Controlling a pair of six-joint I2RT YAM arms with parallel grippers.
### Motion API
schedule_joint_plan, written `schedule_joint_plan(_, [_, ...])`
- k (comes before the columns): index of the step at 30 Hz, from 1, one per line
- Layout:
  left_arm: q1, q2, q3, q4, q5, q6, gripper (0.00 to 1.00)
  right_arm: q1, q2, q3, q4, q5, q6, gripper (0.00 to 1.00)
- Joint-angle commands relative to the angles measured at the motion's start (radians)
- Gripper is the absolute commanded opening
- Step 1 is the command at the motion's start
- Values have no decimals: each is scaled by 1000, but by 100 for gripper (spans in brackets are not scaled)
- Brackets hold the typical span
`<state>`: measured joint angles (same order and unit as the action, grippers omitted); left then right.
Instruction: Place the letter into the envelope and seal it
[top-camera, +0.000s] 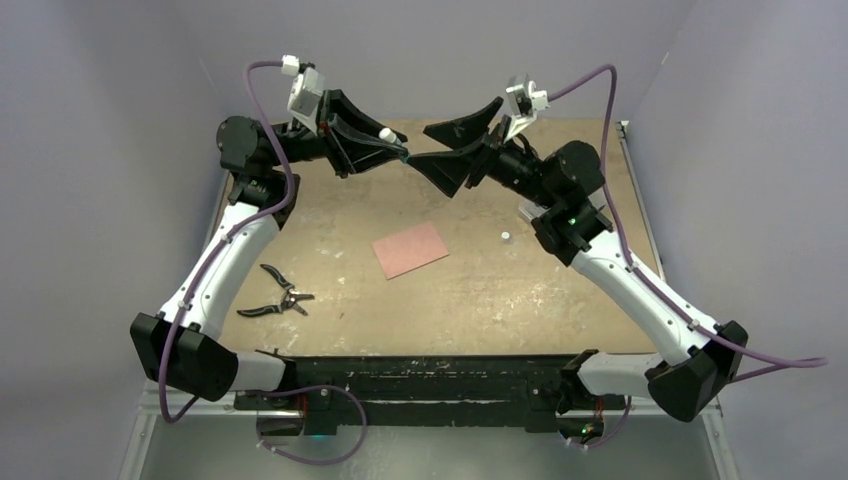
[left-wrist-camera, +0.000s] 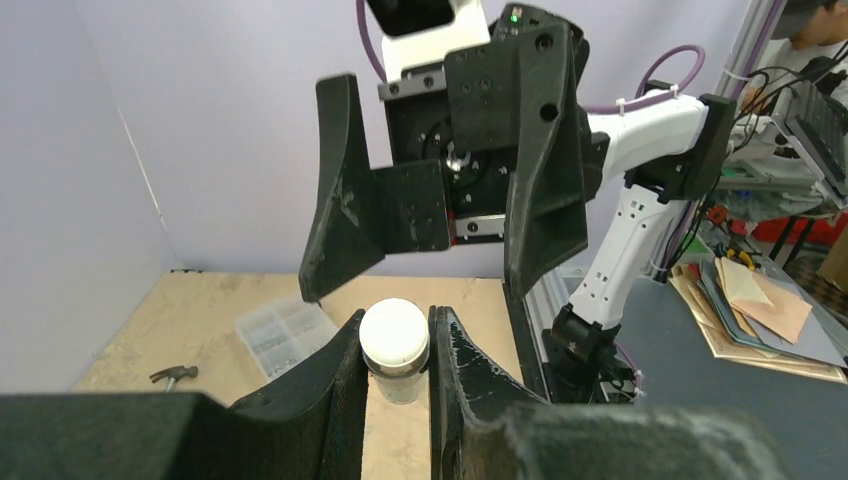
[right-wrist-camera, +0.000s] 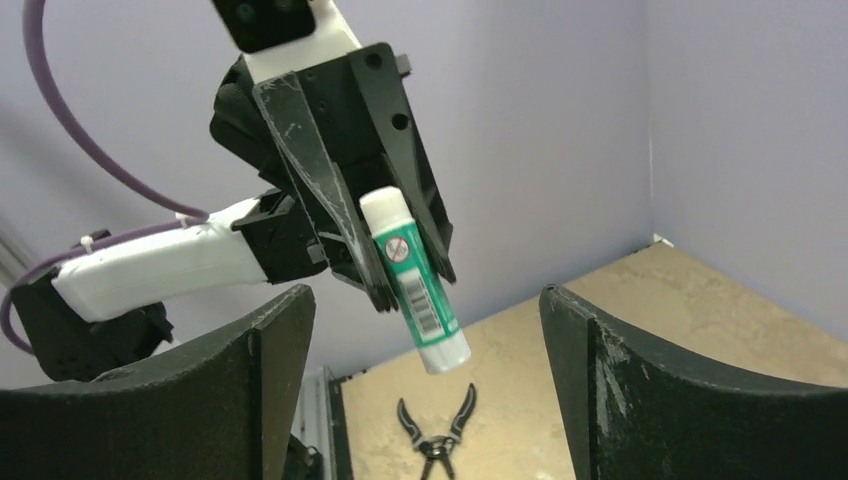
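left gripper clamped on a glue stick, right gripper spread wide and empty, both raised at the top centre of the top view.

detail: the right wrist view shows the stick's green barcode label and its white lower end sticking out below the left fingers. in the left wrist view only its round white end shows, the rest hidden between the pads. the right fingers are cut off at the bottom edge of their own view. a salmon paper rectangle lies flat mid-table, well apart from both grippers. it's too small to tell envelope from letter, and i can't make out a flap or crease. there's a white speck right of it that i can't identify. pliers lie at lower left.
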<state>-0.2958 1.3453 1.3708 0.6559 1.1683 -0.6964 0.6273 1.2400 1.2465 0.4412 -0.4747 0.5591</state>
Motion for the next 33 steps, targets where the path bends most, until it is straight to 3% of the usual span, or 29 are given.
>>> schedule_joint_plan(1, [-10,0,24,99,32,-29,0,-3,43,116,-87,-114,-139,83])
schedule_joint_plan(16, [-17,8,27,145,35,-79,0,-3,124,224,-204,-287,-266,49])
schedule_joint_plan(24, [-22,12,35,143,6,-99,0,-3,132,231,-111,-226,-237,13])
schedule_joint_plan(27, [-24,12,31,139,-50,-133,16,-3,133,198,19,-192,-158,3])
schedule_joint_plan(29, [-31,11,20,161,-94,-163,28,-1,126,136,155,-158,-65,2])
schedule_joint_plan(33, [-42,-5,-51,239,-217,-249,42,4,132,48,376,-99,66,2])
